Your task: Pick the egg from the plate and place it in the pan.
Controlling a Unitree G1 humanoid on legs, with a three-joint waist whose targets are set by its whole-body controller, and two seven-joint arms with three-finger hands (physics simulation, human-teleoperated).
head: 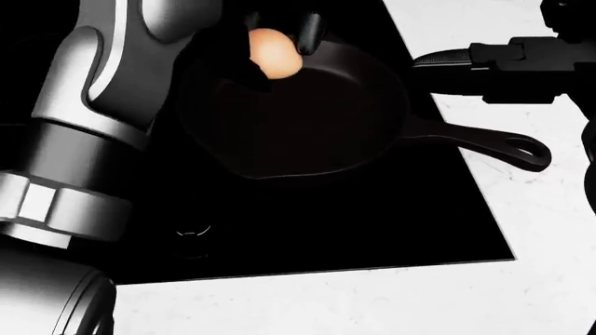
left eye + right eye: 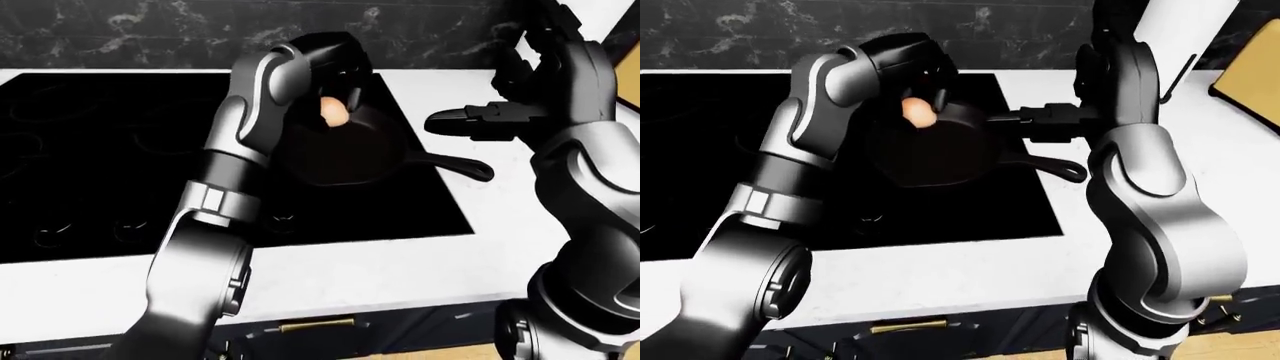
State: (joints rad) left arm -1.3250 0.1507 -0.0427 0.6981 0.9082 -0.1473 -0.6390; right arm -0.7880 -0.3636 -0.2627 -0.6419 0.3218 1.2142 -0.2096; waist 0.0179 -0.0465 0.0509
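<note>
A tan egg (image 1: 273, 53) is held in my left hand (image 1: 279, 49), whose dark fingers close round it, just above the upper left rim of the black pan (image 1: 316, 125). The pan sits on the black stove, its handle (image 1: 494, 143) pointing right. In the left-eye view the egg (image 2: 332, 110) hangs over the pan (image 2: 350, 154). My right hand (image 2: 480, 120) hovers to the right of the pan above the handle, fingers open and empty. No plate shows.
The black stove top (image 2: 100, 165) fills the left, with burner marks. White counter (image 2: 400, 270) runs along the bottom and right. A dark marble wall (image 2: 150, 34) is at the top. A yellow board (image 2: 1255, 82) lies at the far right.
</note>
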